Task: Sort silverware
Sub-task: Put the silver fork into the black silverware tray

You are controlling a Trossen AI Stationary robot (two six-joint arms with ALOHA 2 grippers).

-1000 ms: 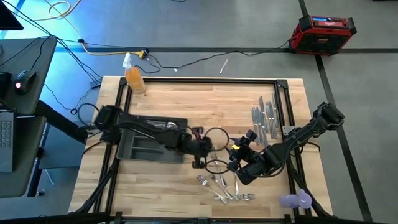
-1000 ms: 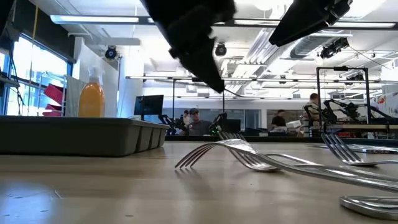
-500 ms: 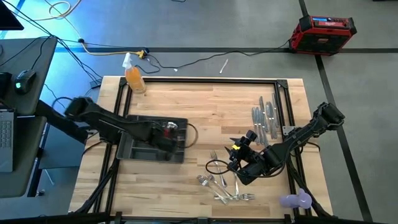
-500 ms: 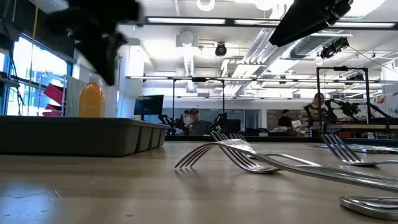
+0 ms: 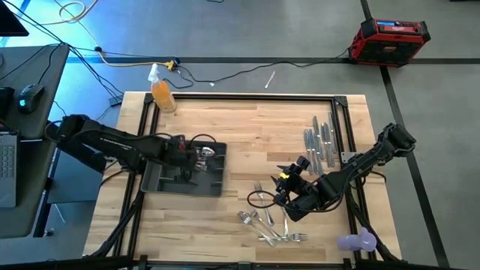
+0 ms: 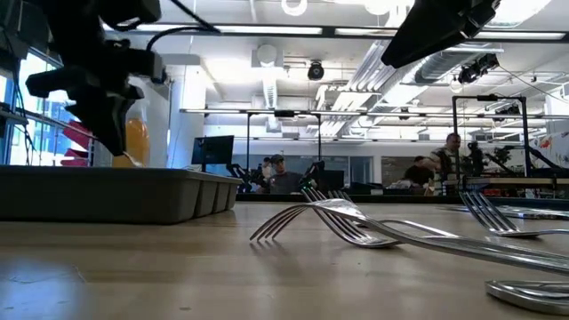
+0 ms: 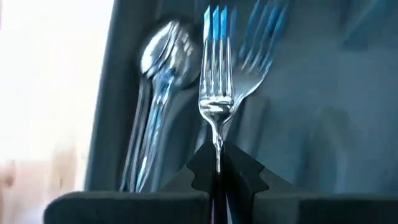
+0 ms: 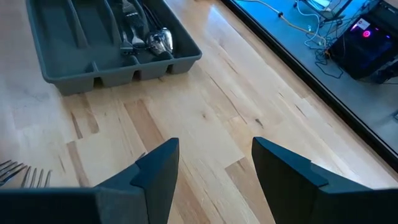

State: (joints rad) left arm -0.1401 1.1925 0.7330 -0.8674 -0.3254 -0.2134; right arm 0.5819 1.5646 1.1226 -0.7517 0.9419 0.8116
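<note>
- Steel fork [image 7: 216, 93], shiny and slim, pinched by its handle in left gripper [image 5: 182, 152], newly carried from table centre to above dark grey plastic tray [image 5: 161, 180].
- Means drop-off next, likely.
- Directly beneath: silver spoons [image 7: 152, 93] and another fork already lying in neighbouring slots.
- Loose silver forks [image 5: 271, 225] just beside idle right gripper [image 5: 281, 196], fingers spread, nothing grasped.
- Straight silver knives [image 5: 319, 146] beyond it; nothing blocking.

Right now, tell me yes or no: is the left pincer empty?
No, the left pincer is shut on a fork above the tray.
</note>
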